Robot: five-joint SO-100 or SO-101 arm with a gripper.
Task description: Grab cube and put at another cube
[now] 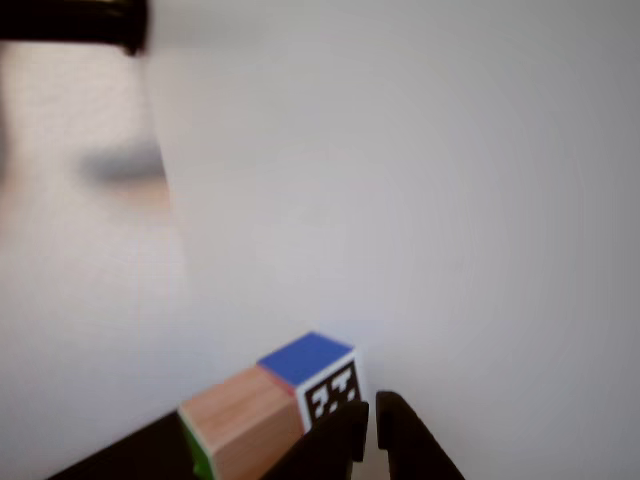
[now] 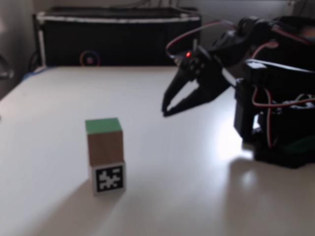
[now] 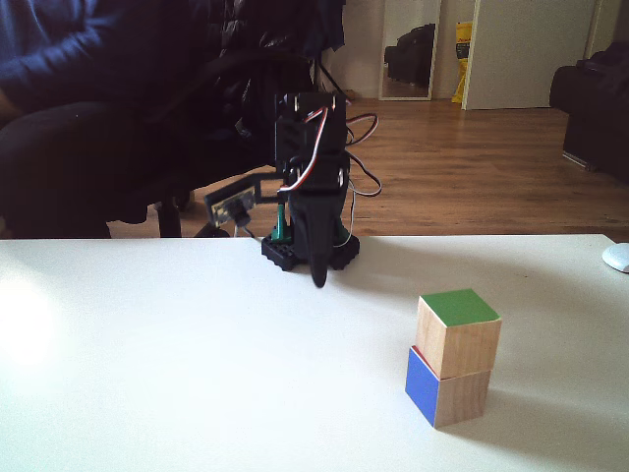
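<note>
We record the gripper (image 2: 165, 111) raised above the white table (image 2: 197, 187), fingertips nearly together and holding nothing, well apart from both cubes. The cube (image 2: 104, 141), green face up, sits stacked squarely on another cube (image 2: 109, 178), whose marker face shows in a fixed view. We place the stack nearer the table's front edge there.

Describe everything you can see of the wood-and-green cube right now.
The cube has light wood-grain side faces, a bright green top face and thin pale edges. It sits upright, stacked squarely on the other cube, whose blue face and black-and-white marker face show; only that cube touches it. In another fixed view its green top faces up. The stack stands on the white table, and the gripper is well apart from it.
</note>
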